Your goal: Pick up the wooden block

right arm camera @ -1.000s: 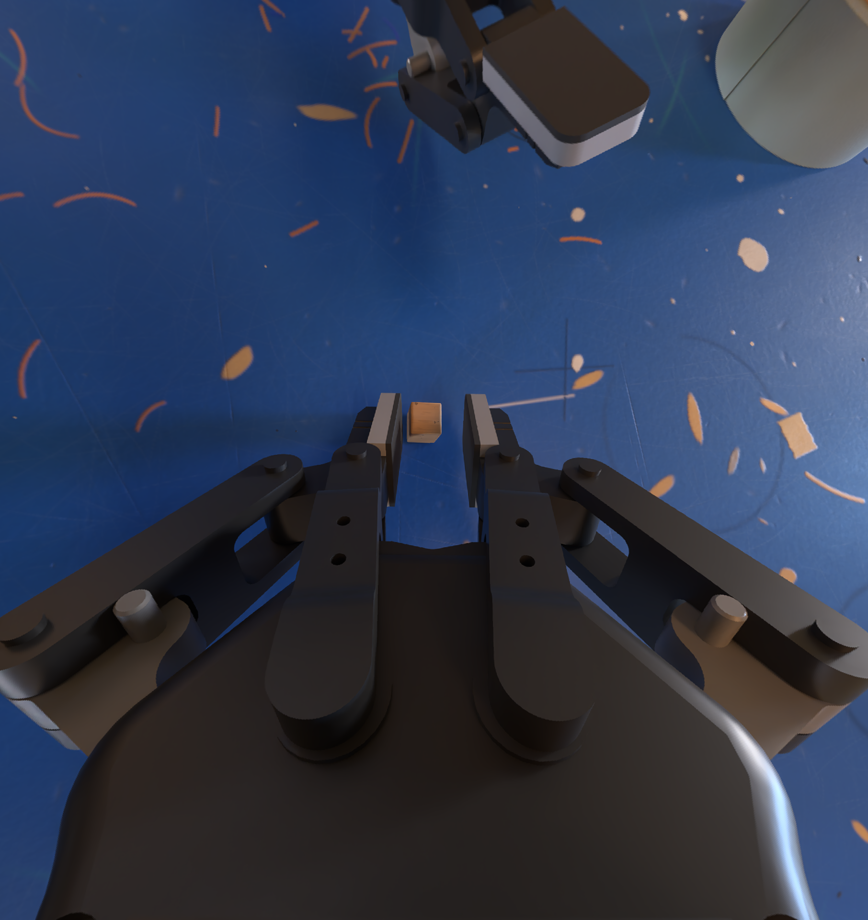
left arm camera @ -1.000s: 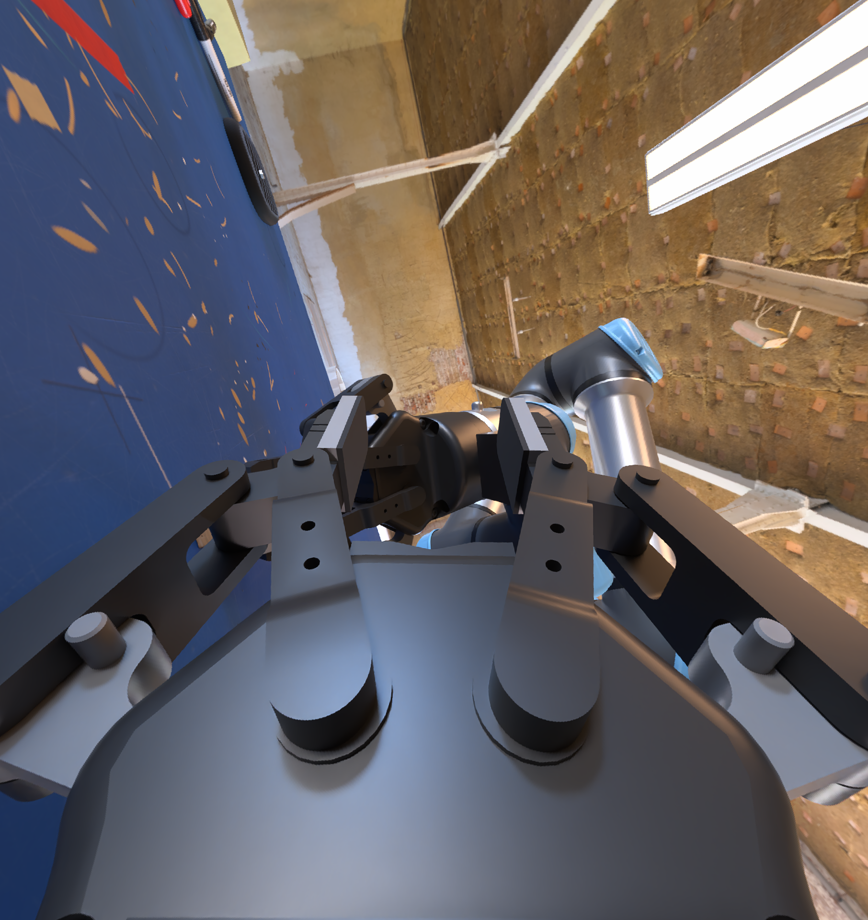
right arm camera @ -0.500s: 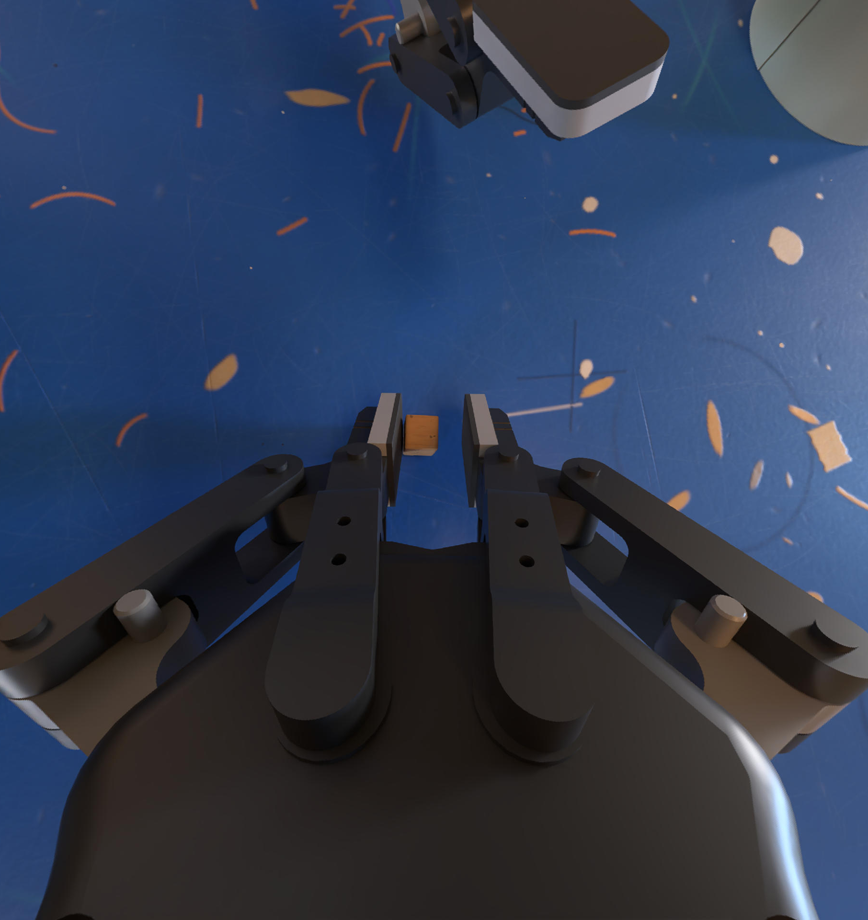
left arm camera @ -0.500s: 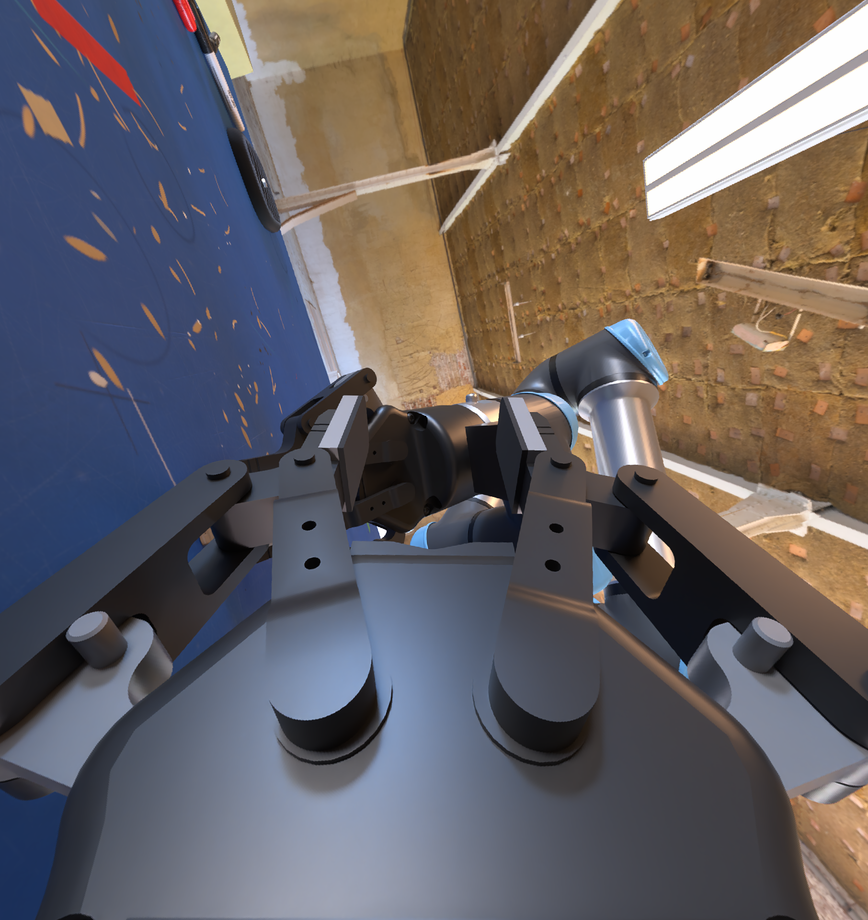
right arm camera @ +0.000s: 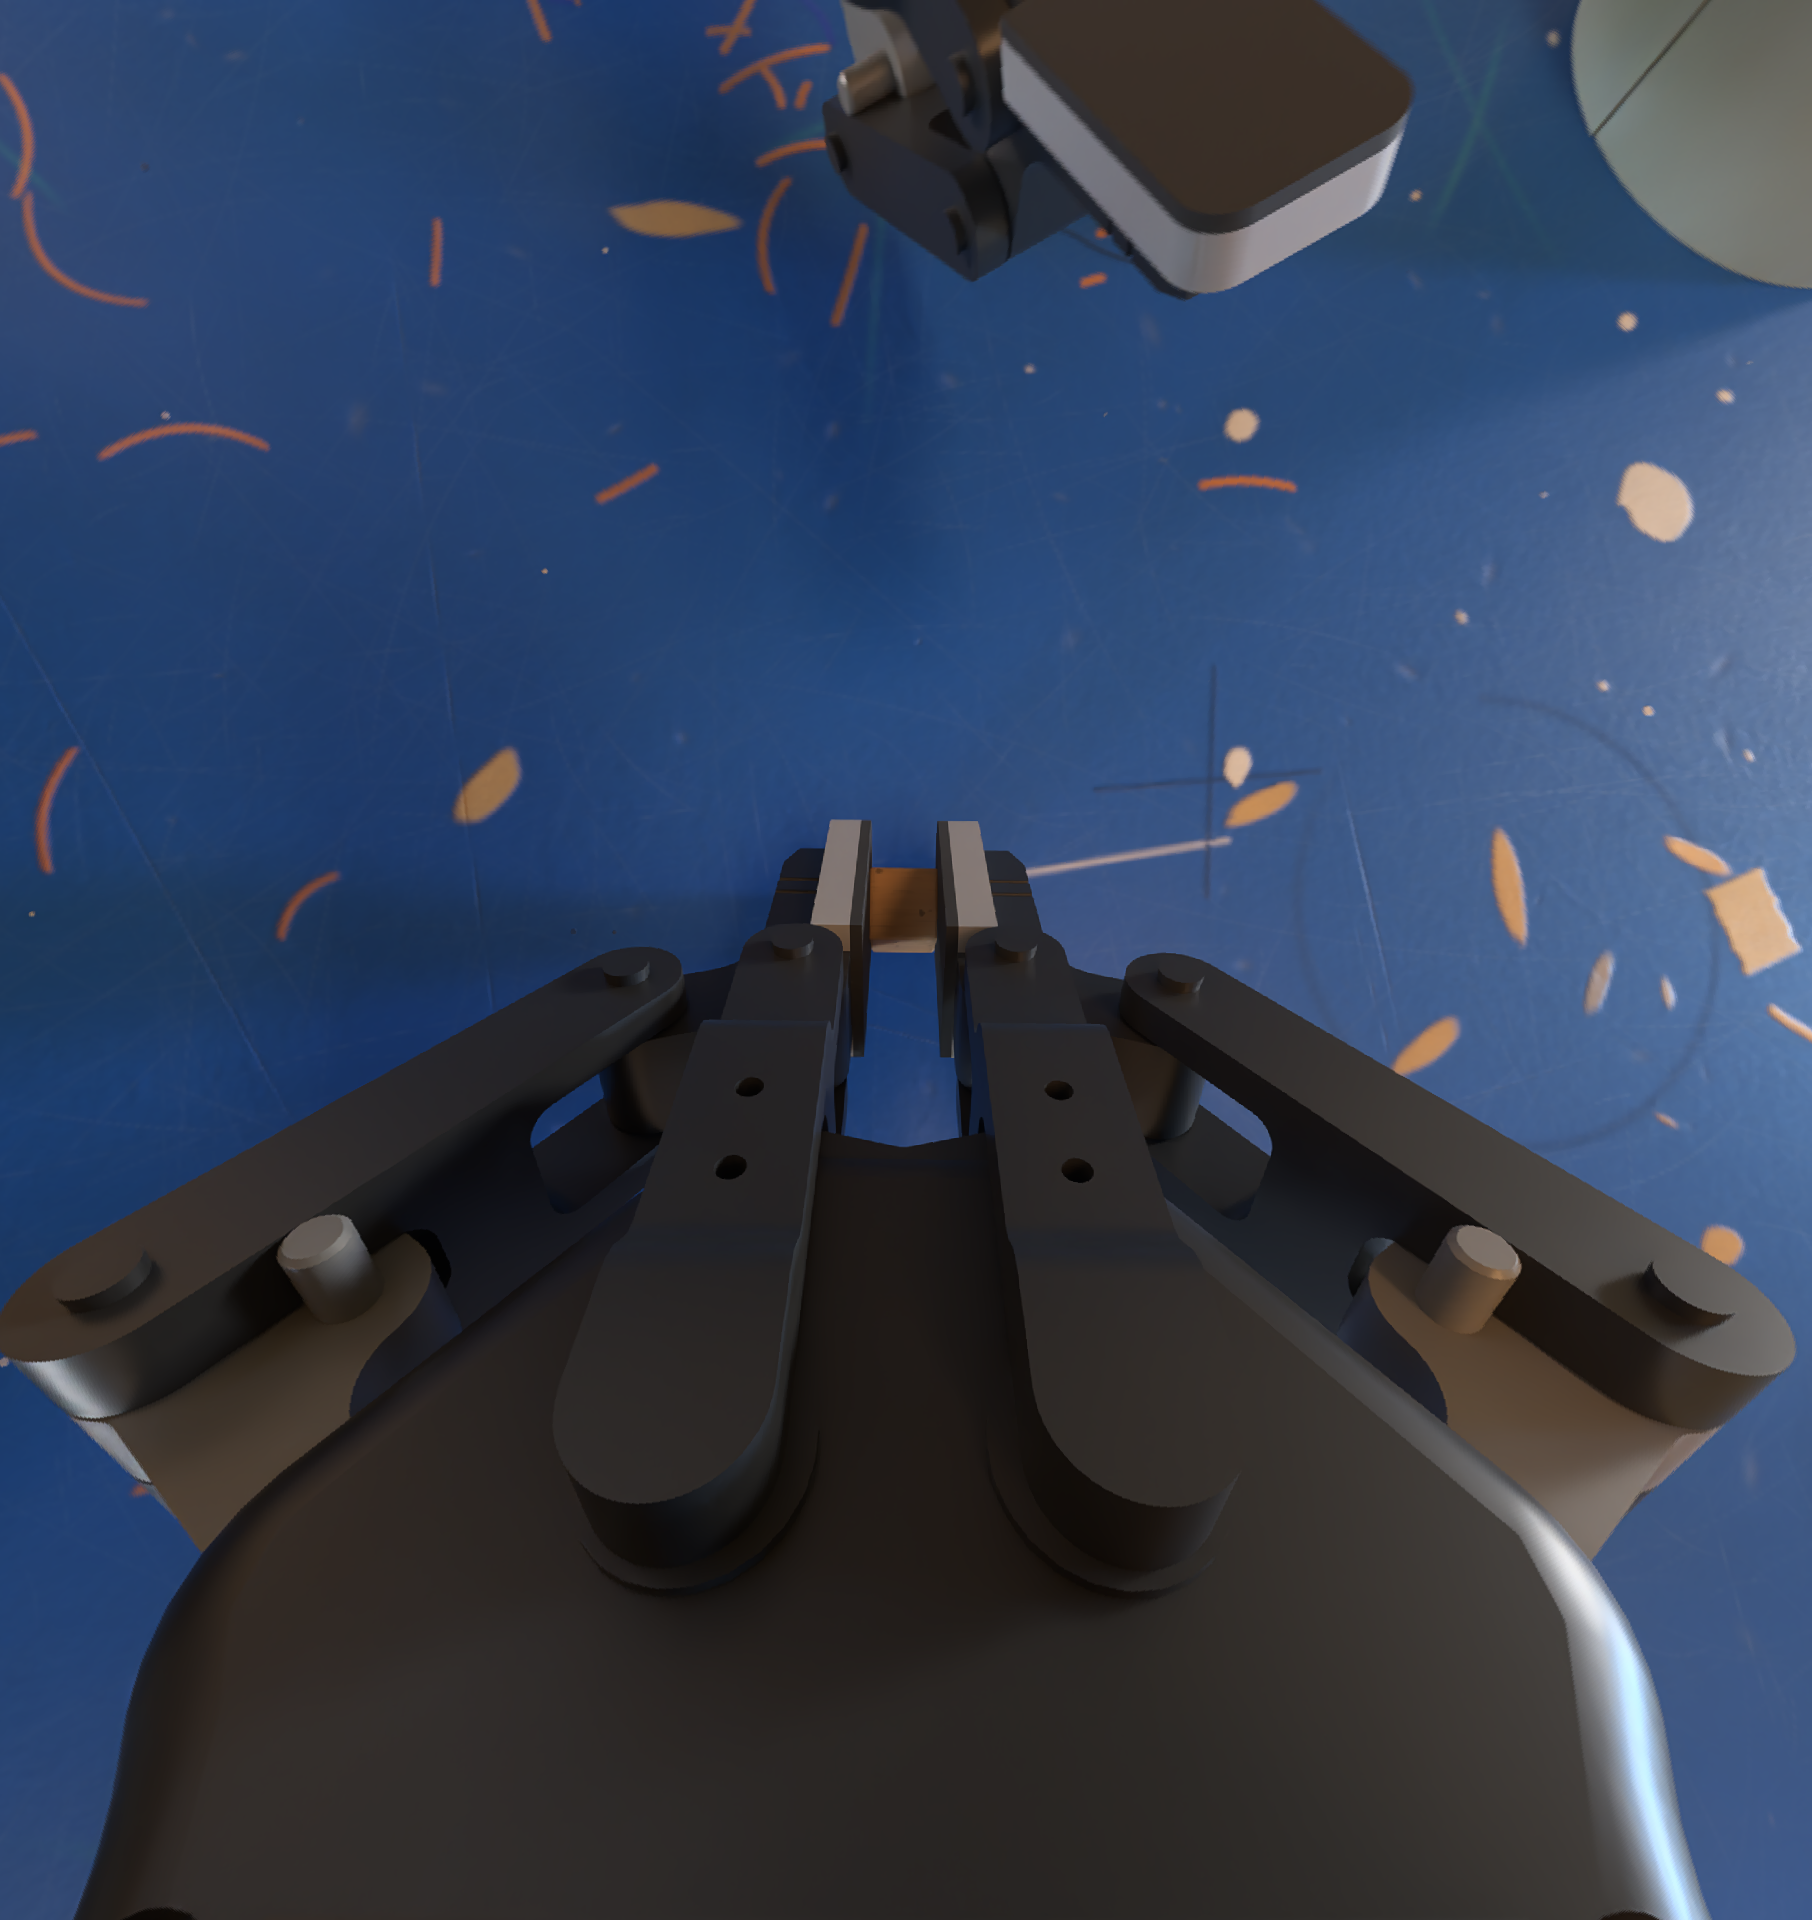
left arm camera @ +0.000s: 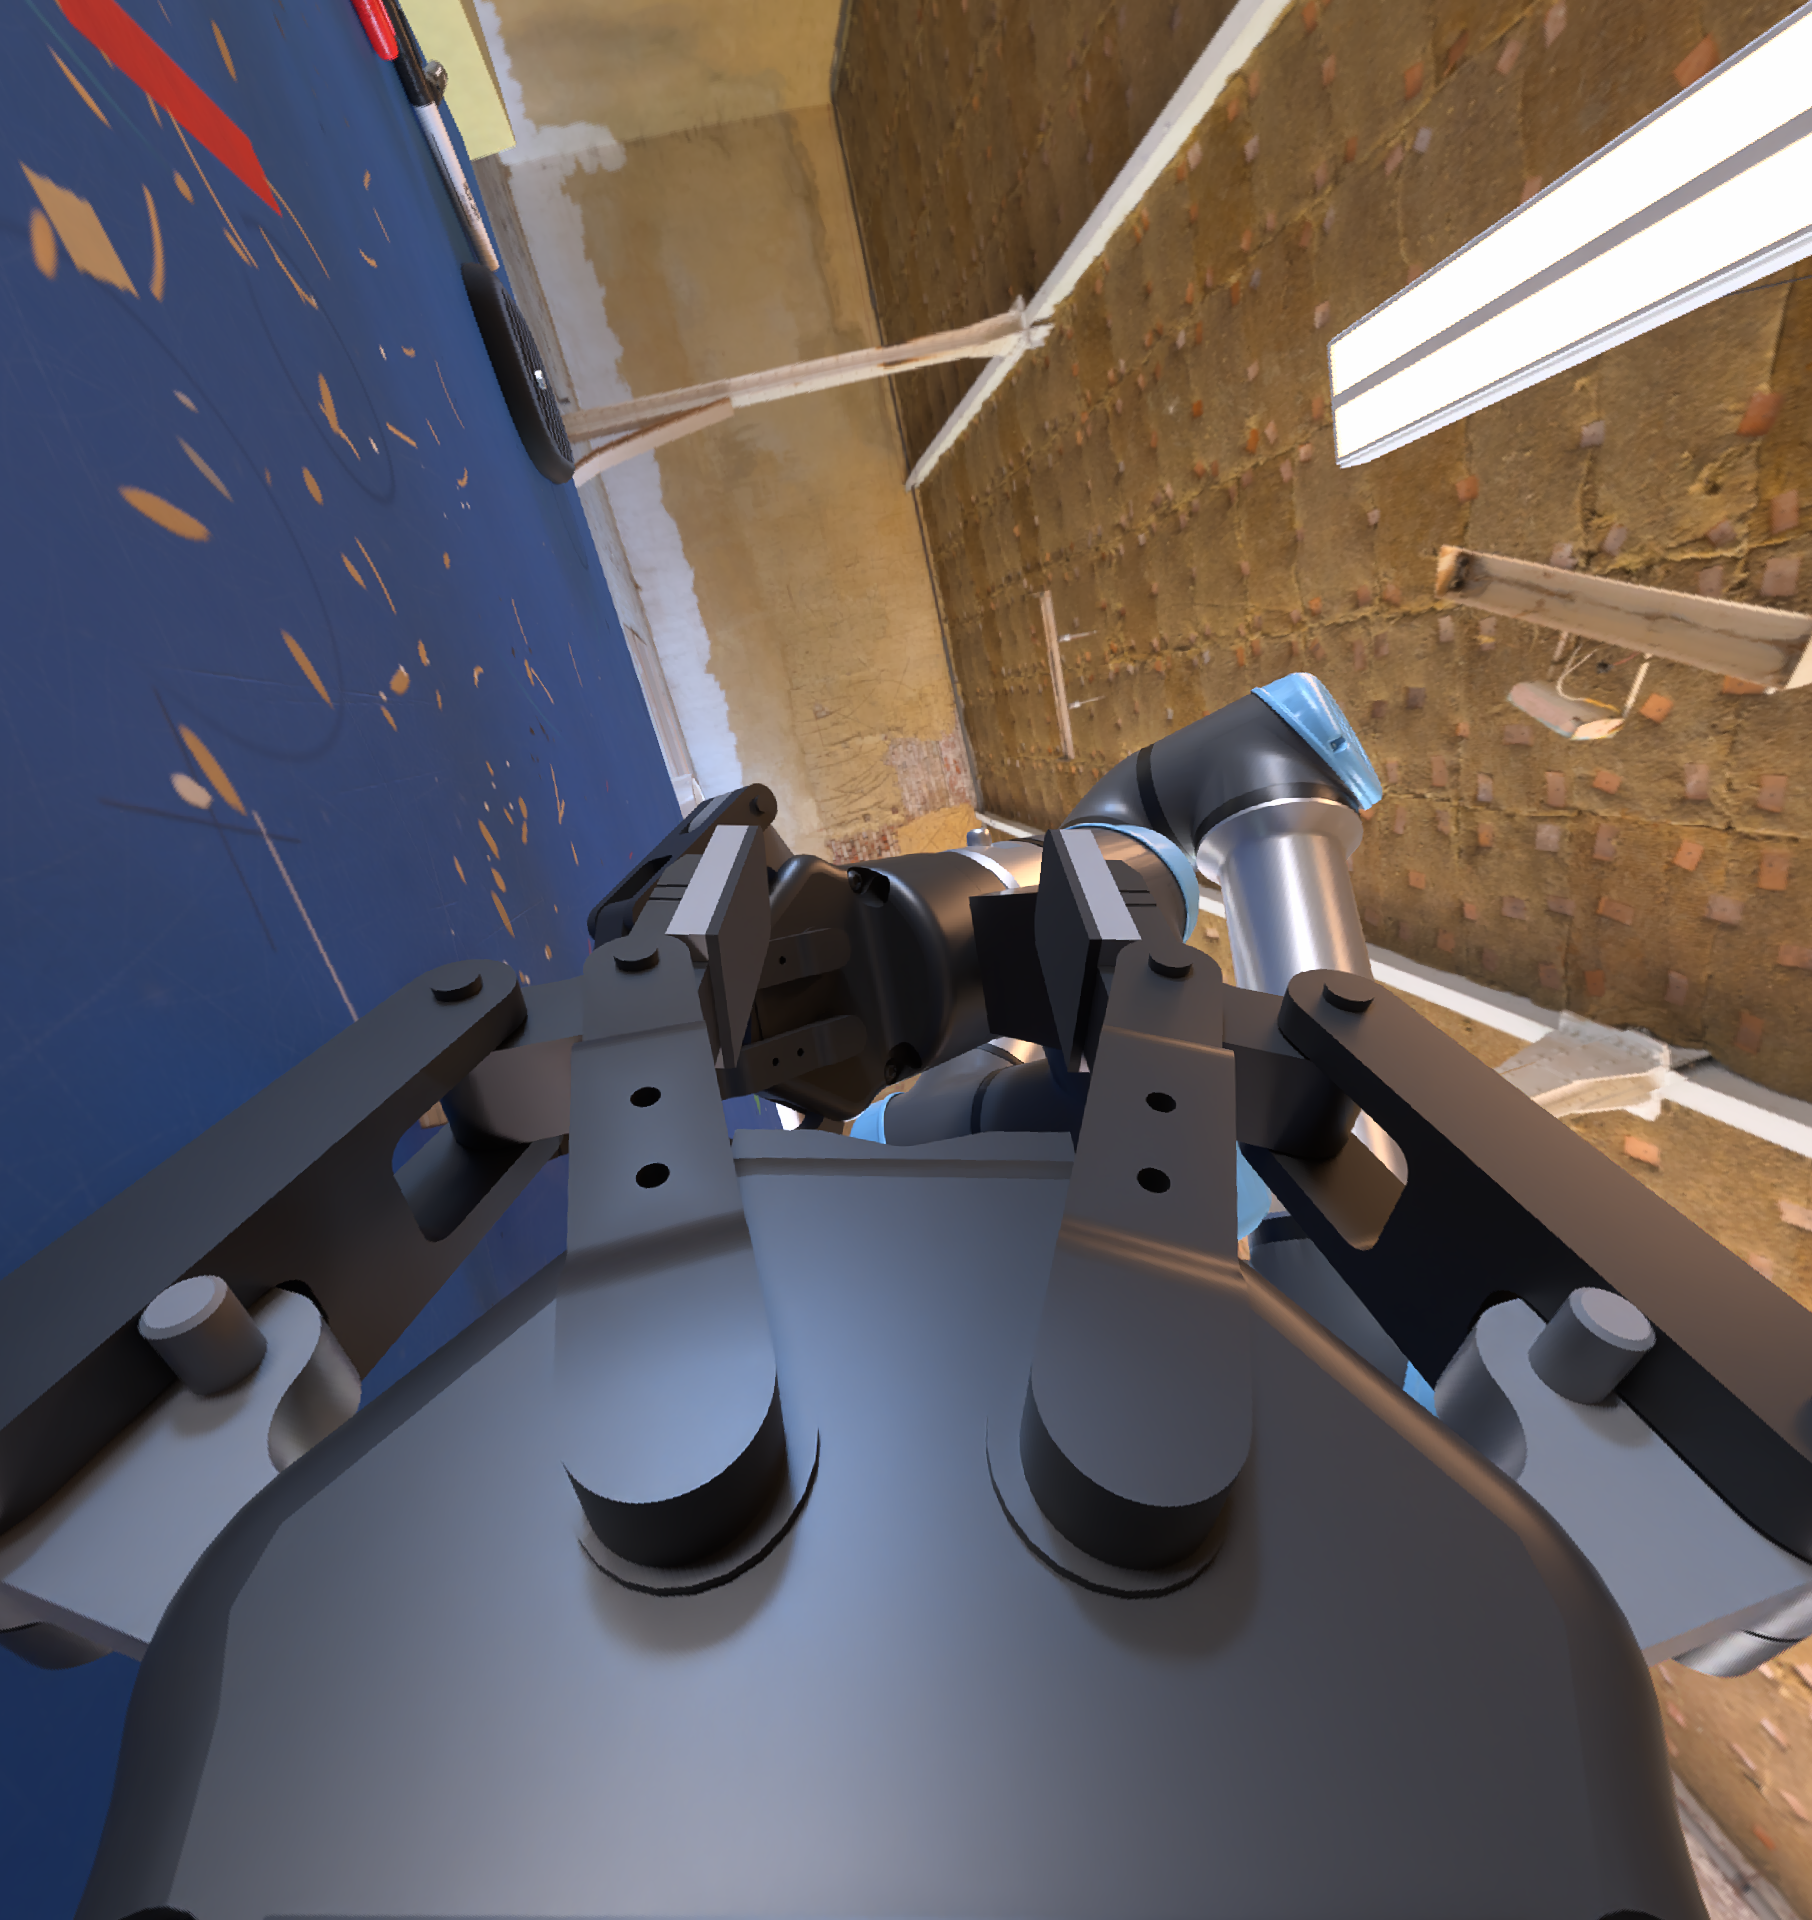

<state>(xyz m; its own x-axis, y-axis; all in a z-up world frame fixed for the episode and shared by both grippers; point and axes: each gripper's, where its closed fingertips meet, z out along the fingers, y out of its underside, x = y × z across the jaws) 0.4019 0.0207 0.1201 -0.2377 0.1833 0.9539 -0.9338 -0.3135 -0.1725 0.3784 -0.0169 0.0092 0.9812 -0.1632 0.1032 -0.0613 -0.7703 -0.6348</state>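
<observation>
Because the single small tan wooden block [right arm camera: 904, 906] sits squarely between its two pale pads, our right end effector [right arm camera: 903, 883] has narrowed until both pads [right arm camera: 844, 875] press against the block's opposite sides, and we judge that the grasp is made while the block is at or just above the blue, paint-flecked counter [right arm camera: 362, 623]; we cannot tell whether it has left the surface. The hold sits low and centred on the pads, which we think suits so small a piece, since an off-centre pinch could let it twist free on the lift.

Our left end effector [left arm camera: 886, 914] is spread wide with nothing between its fingers, and it is turned sideways, looking along the counter [left arm camera: 206, 623] toward the right arm's silver and black elbow with its blue cap [left arm camera: 1266, 790]. We judge it is held clear so as not to crowd the pick; in the right wrist view it shows near the top edge, well apart from the block.

We count one block, two end effectors and one pale grey cylinder [right arm camera: 1733, 135] at the top right corner, partly cut off. The orange flecks look like marks on the surface, not objects.
</observation>
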